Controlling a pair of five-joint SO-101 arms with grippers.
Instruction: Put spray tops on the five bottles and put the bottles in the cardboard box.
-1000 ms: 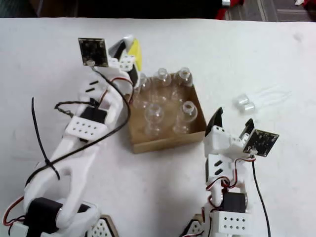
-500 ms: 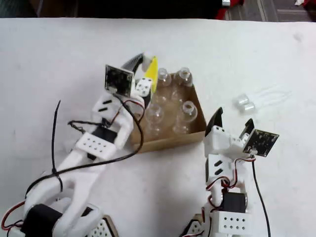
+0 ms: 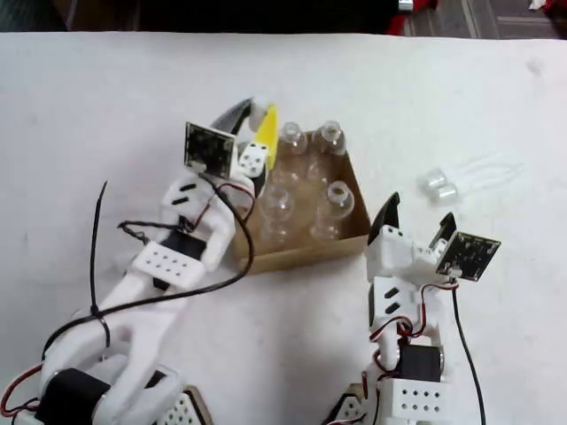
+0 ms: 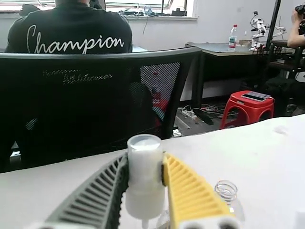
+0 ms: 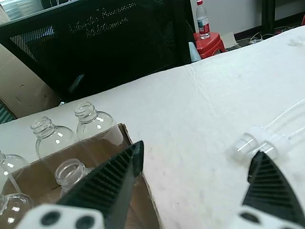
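Note:
My left gripper (image 3: pixel 260 108) is shut on a white spray top (image 4: pixel 144 174), pinched between the grey and yellow fingers and held above the far left corner of the cardboard box (image 3: pixel 292 257). Clear open-necked bottles stand in the box, among them two at the far side (image 3: pixel 292 139) (image 3: pixel 330 137) and two nearer (image 3: pixel 276 204) (image 3: pixel 338 197). One bottle neck (image 4: pixel 226 190) shows just beyond the yellow finger. My right gripper (image 3: pixel 421 212) stands open beside the box's near right corner, holding nothing. Beyond its black fingers (image 5: pixel 114 176) lie two loose spray tops (image 5: pixel 248 141).
The two loose spray tops (image 3: pixel 438 184) with thin tubes lie on the white table (image 3: pixel 106 106) right of the box. Bottles (image 5: pixel 88 114) stand near the box wall (image 5: pixel 33 177). A chair and a seated person are behind the table's far edge.
The left arm has swung right with the spray top, from beside the box's left edge to over its far left corner. The right arm has not moved.

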